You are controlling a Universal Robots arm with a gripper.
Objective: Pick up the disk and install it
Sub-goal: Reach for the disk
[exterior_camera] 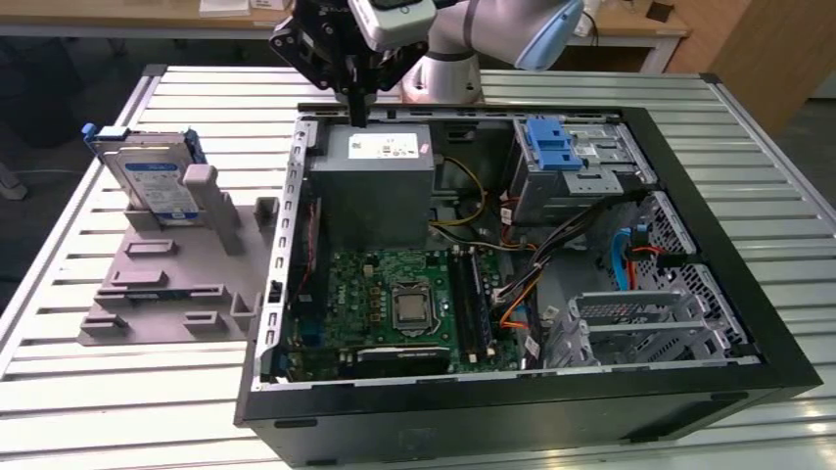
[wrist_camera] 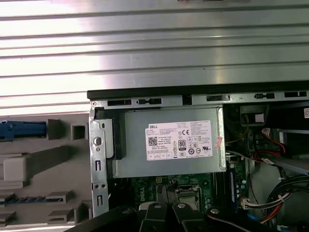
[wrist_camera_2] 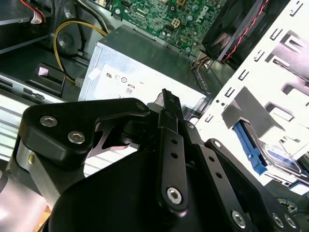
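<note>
The disk [exterior_camera: 151,181], silver-grey with a white-and-blue label and a blue carrier frame, stands upright in a grey holder [exterior_camera: 170,284] on the exterior view's left, beside the open computer case [exterior_camera: 523,392]. My gripper [exterior_camera: 355,113] hangs over the case's far rim, just above the power-supply box [exterior_camera: 379,186], well apart from the disk. Its fingers are pressed together with nothing between them, as both wrist views show [wrist_camera_2: 166,99] [wrist_camera: 167,208]. The disk's blue frame [wrist_camera_2: 248,150] [wrist_camera: 21,129] appears off to one side in both wrist views.
Inside the case lie a green motherboard [exterior_camera: 405,299], bundled cables [exterior_camera: 523,284] and a metal drive cage with a blue latch [exterior_camera: 565,147] at the far right corner. The case and holder rest on a slatted metal table [exterior_camera: 117,411].
</note>
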